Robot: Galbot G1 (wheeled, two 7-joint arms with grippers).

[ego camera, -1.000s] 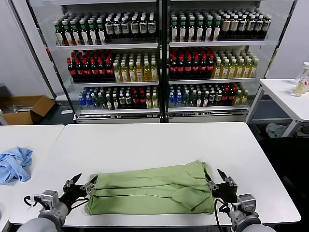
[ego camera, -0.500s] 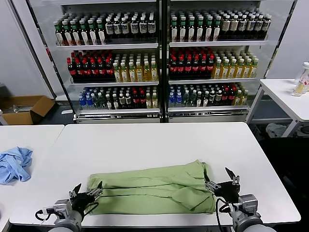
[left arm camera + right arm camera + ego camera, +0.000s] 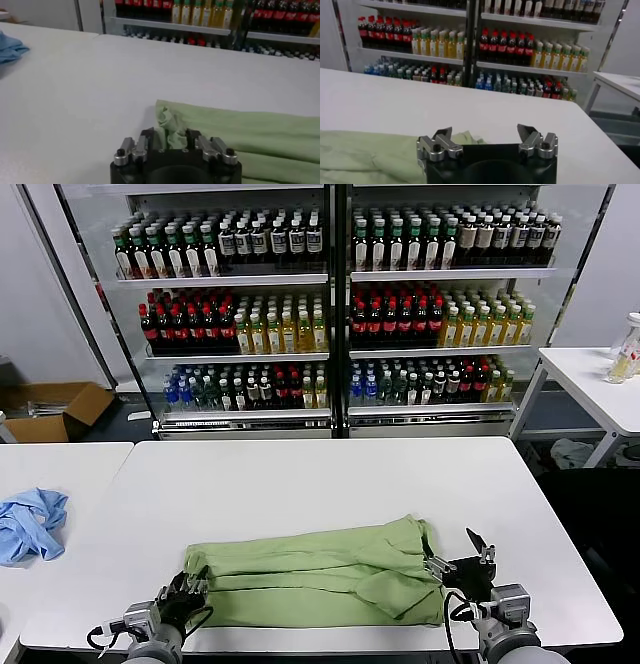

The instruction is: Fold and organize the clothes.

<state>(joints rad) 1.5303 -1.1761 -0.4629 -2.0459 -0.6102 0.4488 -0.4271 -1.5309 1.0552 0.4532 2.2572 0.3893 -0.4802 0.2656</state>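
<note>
The light green shirt (image 3: 310, 569) lies folded into a long band across the near part of the white table (image 3: 330, 474). Its collar, buttons and chest print are hidden. My left gripper (image 3: 190, 587) is at the band's left end, closing on a bunched bit of green cloth, as the left wrist view (image 3: 169, 134) shows; the shirt (image 3: 240, 135) stretches away from it. My right gripper (image 3: 458, 556) is open beside the band's right end. In the right wrist view (image 3: 484, 132) its jaws stand wide apart and empty, with the shirt (image 3: 365, 155) beside one finger.
A crumpled light blue garment (image 3: 28, 524) lies on the neighbouring table at the left. Drink coolers (image 3: 330, 314) full of bottles stand behind the table. Another white table (image 3: 600, 384) is at the far right, and a cardboard box (image 3: 60, 406) on the floor at the left.
My left gripper has moved in onto the shirt's left end and is closing onto the cloth. The right gripper has shifted slightly and stays open.
</note>
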